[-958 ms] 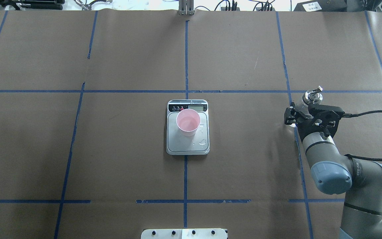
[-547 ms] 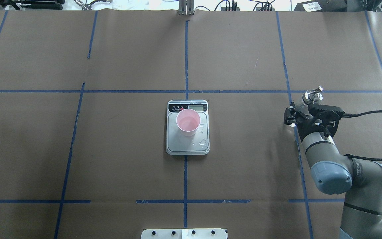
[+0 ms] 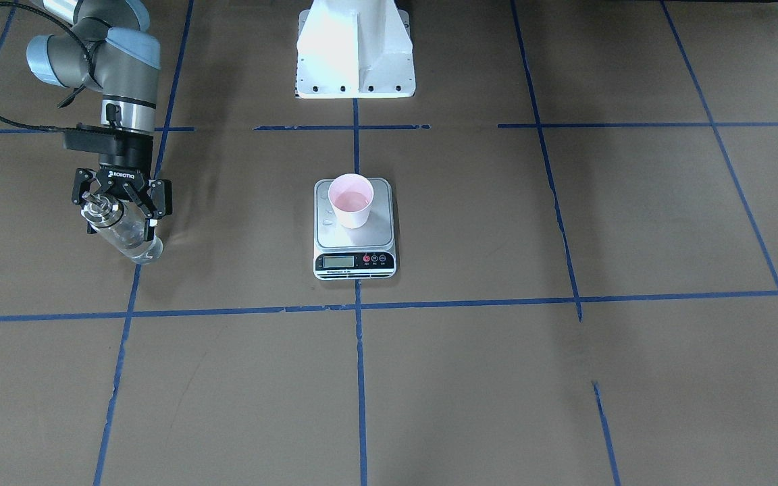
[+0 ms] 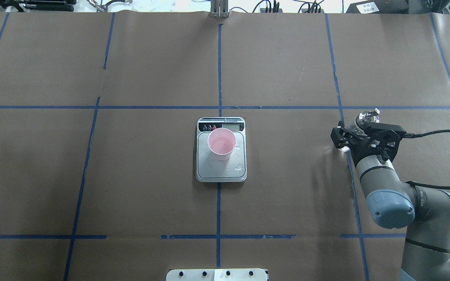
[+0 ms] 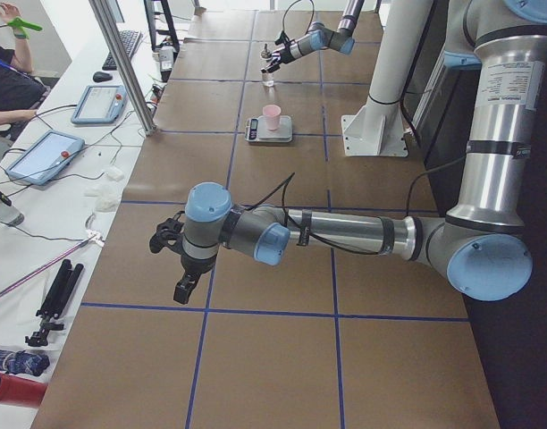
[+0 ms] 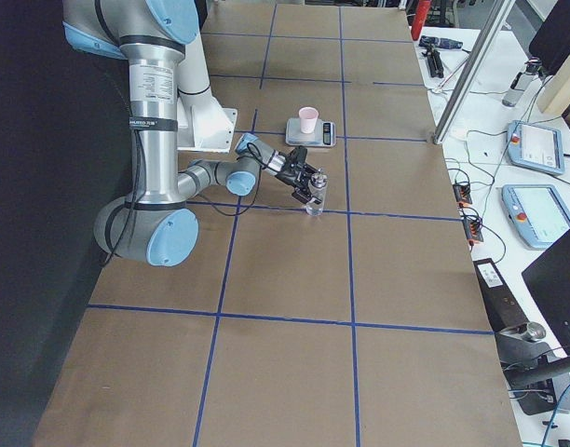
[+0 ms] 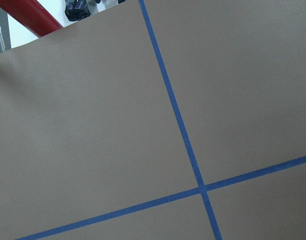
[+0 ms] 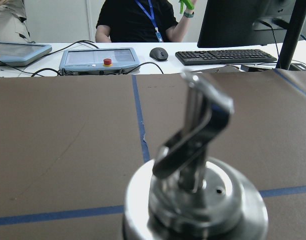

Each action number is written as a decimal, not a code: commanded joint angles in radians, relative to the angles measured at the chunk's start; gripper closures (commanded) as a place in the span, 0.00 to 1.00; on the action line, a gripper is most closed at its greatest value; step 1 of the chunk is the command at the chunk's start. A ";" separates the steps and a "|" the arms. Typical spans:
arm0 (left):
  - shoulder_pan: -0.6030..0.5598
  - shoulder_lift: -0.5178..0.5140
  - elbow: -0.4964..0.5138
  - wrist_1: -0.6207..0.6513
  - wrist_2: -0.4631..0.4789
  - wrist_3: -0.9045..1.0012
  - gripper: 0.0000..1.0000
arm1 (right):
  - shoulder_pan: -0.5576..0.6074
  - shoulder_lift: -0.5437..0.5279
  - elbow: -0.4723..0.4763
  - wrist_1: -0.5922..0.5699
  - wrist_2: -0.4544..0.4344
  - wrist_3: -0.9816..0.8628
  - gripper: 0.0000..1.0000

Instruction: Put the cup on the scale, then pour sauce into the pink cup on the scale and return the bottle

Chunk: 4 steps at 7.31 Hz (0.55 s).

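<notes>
Now my right gripper (image 3: 121,202) has its fingers open around the bottle (image 3: 122,231); my left gripper is open and empty.

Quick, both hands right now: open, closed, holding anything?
Right hand: open around the bottle, bottle standing on the table.
Left hand: seen only in the left side view, open and empty.

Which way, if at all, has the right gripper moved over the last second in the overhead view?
No. The right gripper has stayed in about the same place, its fingers still by the blue tape line.
</notes>
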 commanded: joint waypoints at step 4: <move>0.000 -0.002 -0.002 0.000 0.000 0.000 0.00 | -0.038 -0.041 0.027 0.003 -0.012 0.005 0.00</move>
